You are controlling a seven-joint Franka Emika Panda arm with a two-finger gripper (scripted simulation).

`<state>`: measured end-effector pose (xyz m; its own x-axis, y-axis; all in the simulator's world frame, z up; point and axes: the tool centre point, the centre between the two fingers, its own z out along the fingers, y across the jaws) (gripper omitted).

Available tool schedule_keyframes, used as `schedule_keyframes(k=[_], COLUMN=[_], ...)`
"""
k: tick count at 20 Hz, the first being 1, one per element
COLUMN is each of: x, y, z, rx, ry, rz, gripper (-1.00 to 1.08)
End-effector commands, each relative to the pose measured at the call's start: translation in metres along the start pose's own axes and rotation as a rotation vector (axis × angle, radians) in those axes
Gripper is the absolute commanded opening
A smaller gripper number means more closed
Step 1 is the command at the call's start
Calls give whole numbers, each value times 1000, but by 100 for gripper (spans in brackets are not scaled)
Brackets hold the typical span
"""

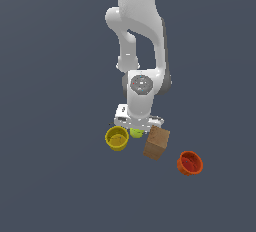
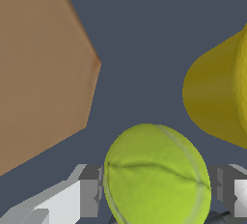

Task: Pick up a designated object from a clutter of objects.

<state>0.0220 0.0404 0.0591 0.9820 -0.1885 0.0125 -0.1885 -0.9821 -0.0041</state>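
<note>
The designated object, a small yellow-green ball (image 2: 157,175) with a faint seam, fills the space between my gripper's (image 2: 155,188) two fingers. Both grey pads (image 2: 90,189) press against its sides, so the gripper is shut on it. In the exterior view the ball (image 1: 136,133) shows just under the white hand, with the gripper (image 1: 137,127) low among the clutter of objects. It sits between the yellow cup (image 1: 117,138) and the tan box (image 1: 157,143). I cannot tell whether the ball is off the floor.
The tan box (image 2: 41,68) and the yellow cup (image 2: 217,92) stand close on either side of the ball. An orange-red bowl (image 1: 190,163) lies farther toward the exterior view's right. No scissors are in view.
</note>
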Motion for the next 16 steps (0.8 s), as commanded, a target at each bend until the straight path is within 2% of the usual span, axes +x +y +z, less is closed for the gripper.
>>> schedule_keyframes(k=[1, 8, 16], x=[4, 17, 40], y=[8, 39, 91], z=[-11, -56, -130], rx=[0, 1, 1], ry=[4, 2, -2], rz=[3, 3, 3], gripper=[-100, -100, -100])
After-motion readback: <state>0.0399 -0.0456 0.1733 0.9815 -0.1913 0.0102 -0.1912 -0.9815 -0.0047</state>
